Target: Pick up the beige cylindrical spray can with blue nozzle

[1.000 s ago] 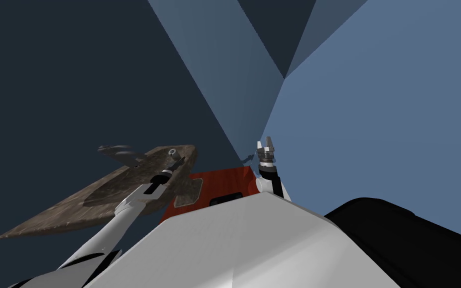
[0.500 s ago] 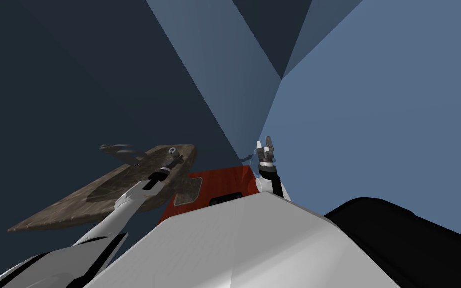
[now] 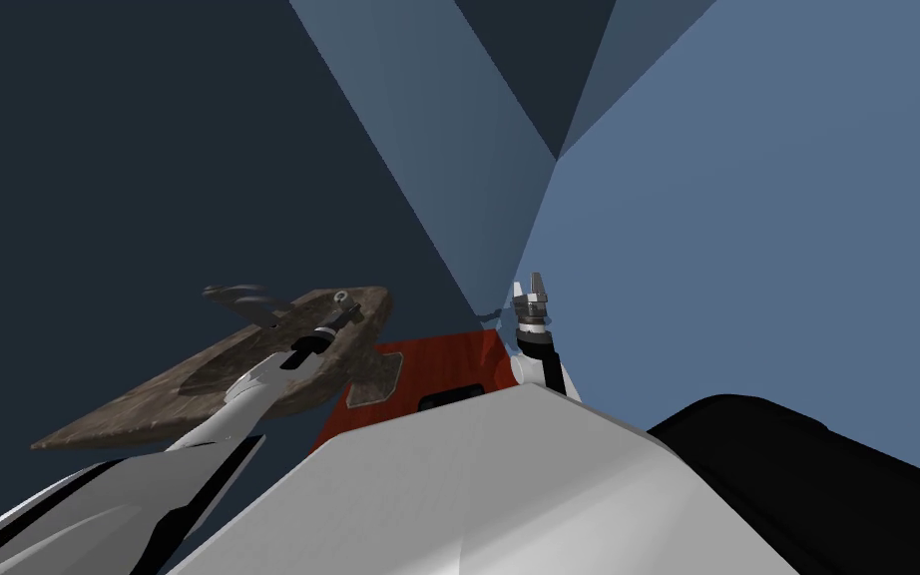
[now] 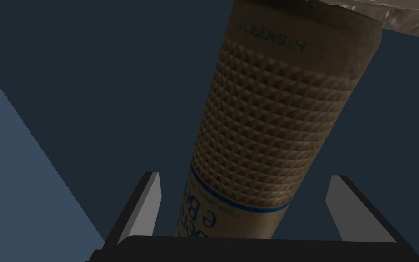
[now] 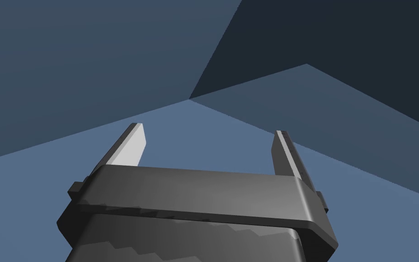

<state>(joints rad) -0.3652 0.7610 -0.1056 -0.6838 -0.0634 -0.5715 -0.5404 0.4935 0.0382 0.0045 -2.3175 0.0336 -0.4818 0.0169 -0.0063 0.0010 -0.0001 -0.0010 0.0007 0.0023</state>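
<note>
One spray can (image 4: 267,136): beige, embossed with small diamonds, ringed by a thin blue band with blue lettering beyond it, toward the gripper. One brown mottled table (image 3: 149,404) on the left of the scene, with the can's end away from the gripper meeting its surface in the left wrist view. Two grippers, two fingers each. One red wood-grained surface (image 3: 438,361) just right of the table. One black bulk (image 3: 807,469) near, on the right.

Left gripper (image 4: 245,178) spread wide and straddling the can's body, with a narrow gap on one side, a wider gap on the other, and neither finger touching. Left arm stretched forward and to the left, forearm over the table's right part, wrist near its far right corner. Right gripper (image 3: 533,292) held upright near the middle, just right of the red surface and well apart from the table, fingers (image 5: 131,145) parted wide.

Can's end nearest the left gripper hidden behind the dark gripper body; the other end cut off at the picture's edge. Lettering upside down and only partly legible. One dark shape (image 3: 236,297) at the table's far edge, too indistinct to name. Black bulk cut off by the picture's edge.
</note>
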